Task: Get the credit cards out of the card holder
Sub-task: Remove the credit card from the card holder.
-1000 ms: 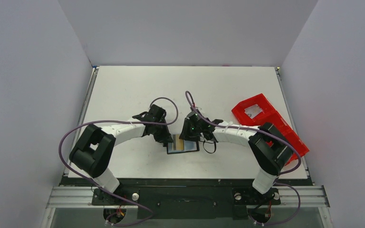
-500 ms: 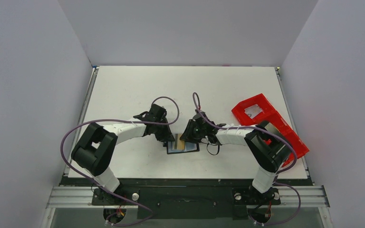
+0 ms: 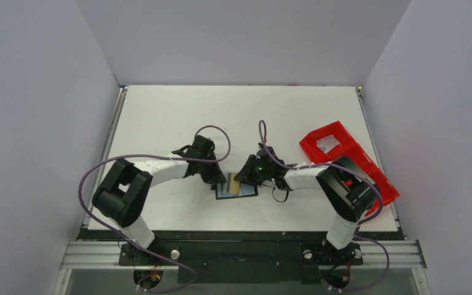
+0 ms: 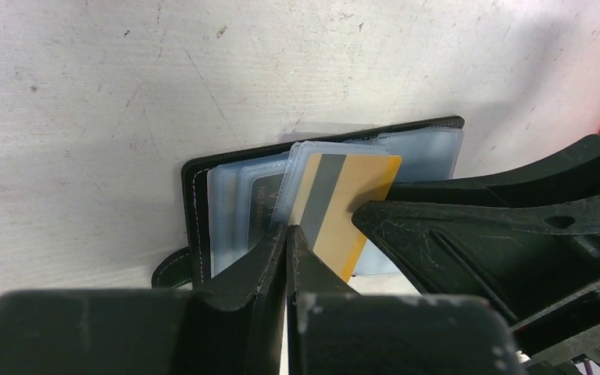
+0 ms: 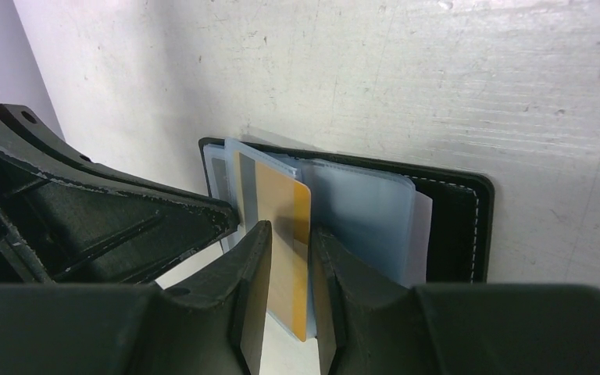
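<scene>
The black card holder [image 3: 246,192] lies open on the table between both grippers, showing blue-grey clear sleeves [image 4: 234,195]. A gold card [image 3: 236,184] with a grey stripe sticks partway out of a sleeve. My left gripper [image 3: 220,180] is shut, its tips [image 4: 289,231] pinching the sleeve edge at the holder's left side. My right gripper [image 3: 244,178] has its jaws close around the gold card [image 5: 285,207], one finger on each side of it. The holder's black stitched cover [image 5: 457,226] shows to the right. The right gripper's fingers [image 4: 484,226] leave the card's outer end [image 4: 359,183] visible.
The red compartment tray [image 3: 344,153] lies on the table's right side, behind the right arm. The left gripper's fingers [image 5: 125,226] fill the left of the right wrist view. A small black closing tab [image 4: 173,269] curls out from the holder's edge.
The right arm's wrist and forearm have shifted to the right and the gold card has slid a little further out of the sleeve. The left gripper has stayed in place on the holder.
</scene>
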Tool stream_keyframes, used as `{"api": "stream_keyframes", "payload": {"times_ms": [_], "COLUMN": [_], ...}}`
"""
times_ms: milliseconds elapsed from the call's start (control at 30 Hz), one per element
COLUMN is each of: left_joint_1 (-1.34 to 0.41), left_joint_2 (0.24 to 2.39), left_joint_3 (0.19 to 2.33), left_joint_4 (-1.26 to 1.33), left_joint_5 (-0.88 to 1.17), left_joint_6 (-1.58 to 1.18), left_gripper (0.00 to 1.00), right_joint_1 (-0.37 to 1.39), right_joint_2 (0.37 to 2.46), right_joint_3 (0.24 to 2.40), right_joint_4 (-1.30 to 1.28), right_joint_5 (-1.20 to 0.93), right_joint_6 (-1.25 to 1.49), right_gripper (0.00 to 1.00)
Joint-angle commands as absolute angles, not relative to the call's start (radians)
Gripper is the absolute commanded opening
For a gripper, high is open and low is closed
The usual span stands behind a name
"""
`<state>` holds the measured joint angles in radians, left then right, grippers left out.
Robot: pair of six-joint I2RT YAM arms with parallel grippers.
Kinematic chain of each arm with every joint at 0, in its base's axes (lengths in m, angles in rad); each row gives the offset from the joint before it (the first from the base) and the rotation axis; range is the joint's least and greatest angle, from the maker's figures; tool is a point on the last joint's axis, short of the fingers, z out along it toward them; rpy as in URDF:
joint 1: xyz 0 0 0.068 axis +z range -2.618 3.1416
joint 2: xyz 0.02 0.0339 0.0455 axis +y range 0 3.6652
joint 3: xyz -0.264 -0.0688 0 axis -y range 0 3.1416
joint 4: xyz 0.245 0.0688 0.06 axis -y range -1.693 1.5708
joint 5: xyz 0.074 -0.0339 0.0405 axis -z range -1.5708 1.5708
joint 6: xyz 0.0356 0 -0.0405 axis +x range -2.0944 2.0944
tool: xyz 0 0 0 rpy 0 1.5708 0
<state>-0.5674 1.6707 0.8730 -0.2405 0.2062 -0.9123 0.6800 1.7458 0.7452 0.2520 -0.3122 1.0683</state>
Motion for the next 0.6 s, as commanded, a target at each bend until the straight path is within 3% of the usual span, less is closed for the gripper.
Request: {"api": "stream_keyframes", "payload": {"times_ms": [0, 567], "left_joint_1": [-0.566, -0.566], "left_joint_2": [1.722, 1.728], "left_joint_3": [0.824, 0.812], "left_joint_4": [-0.294, -0.318], "left_joint_5": [0.134, 0.102], "left_joint_6": [-0.914, -0.943], "left_gripper": [0.00, 0.00], "right_joint_1": [0.671, 0.642], "right_joint_2": [1.726, 1.711], "right_joint_3": [0.714, 0.619], "right_joint_4": [0.342, 0.482], "right_joint_5": [-0.327, -0.339], "right_joint_6": [1.099, 1.178], "right_gripper": [0.22, 0.21]}}
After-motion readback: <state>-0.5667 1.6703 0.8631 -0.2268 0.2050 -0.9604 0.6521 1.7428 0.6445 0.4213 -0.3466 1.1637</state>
